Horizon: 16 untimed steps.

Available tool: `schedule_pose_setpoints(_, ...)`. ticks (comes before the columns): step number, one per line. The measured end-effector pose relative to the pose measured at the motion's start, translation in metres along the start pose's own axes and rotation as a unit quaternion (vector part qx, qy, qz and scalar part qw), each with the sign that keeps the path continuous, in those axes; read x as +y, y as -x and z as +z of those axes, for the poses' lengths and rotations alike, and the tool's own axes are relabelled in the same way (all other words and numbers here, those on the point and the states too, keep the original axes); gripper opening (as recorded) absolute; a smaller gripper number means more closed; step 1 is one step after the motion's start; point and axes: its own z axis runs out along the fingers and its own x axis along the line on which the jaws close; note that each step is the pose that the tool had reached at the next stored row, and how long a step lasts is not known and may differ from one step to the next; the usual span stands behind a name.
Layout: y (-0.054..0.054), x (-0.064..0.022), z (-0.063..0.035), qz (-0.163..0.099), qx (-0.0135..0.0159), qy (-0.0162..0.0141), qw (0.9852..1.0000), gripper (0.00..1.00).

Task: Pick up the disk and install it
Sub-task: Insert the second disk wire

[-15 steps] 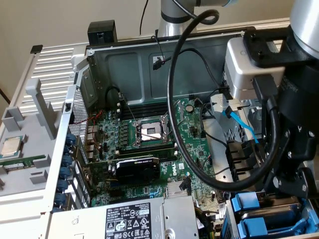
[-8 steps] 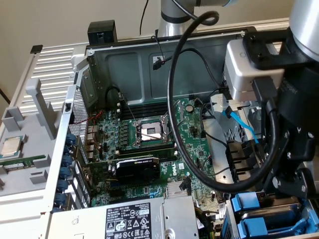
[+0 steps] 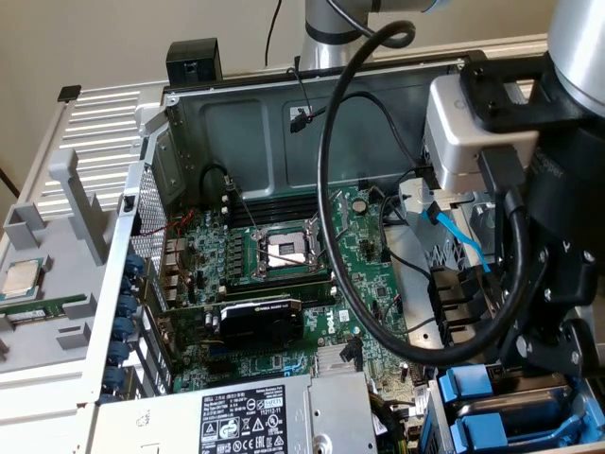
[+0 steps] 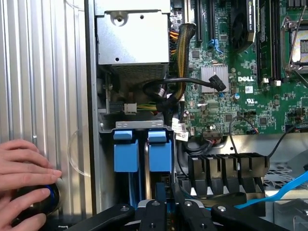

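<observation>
Hovering low over the drive bay of an open Dell workstation, the hand [image 4: 166,211] shows in the wrist view as black linkage bars bunched close together; it reads as clenched, jaws nearly together. Whether anything sits between them I cannot tell.

The disk [image 4: 158,155] appears to stand on edge in the bay, just beside a second blue carrier [image 4: 126,153]; both blue plastic frames show their end tabs, and the metal body is mostly hidden between them. In the exterior view the same blue frames [image 3: 473,409] sit at the lower corner of the chassis, directly under the arm's wrist.

Nearby: the power supply [image 3: 236,416], the motherboard [image 4: 250,91] with its empty CPU socket [image 3: 286,248], a graphics card [image 3: 260,317], a blue SATA cable [image 3: 458,241]. A person's hand [image 4: 24,166] rests on a round knob at the chassis edge.

Handling judgement: the drive is dense, rigid and shock-sensitive; the plastic frame flexes and its clips could spring off. Best hold is probably across the frame's end tab or the stiff long sides, avoiding the label face and the connector end.
</observation>
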Motion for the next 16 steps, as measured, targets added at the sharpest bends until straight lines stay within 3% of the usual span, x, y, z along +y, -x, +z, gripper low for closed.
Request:
schedule_pose_setpoints(9, 0.0001, 0.0013, -0.0001, 0.000, 0.0001, -0.0001, 1.0000, 0.16)
schedule_pose_setpoints(16, 0.0015, 0.0015, 0.0000, -0.001, -0.0002, -0.0030, 1.0000, 0.16)
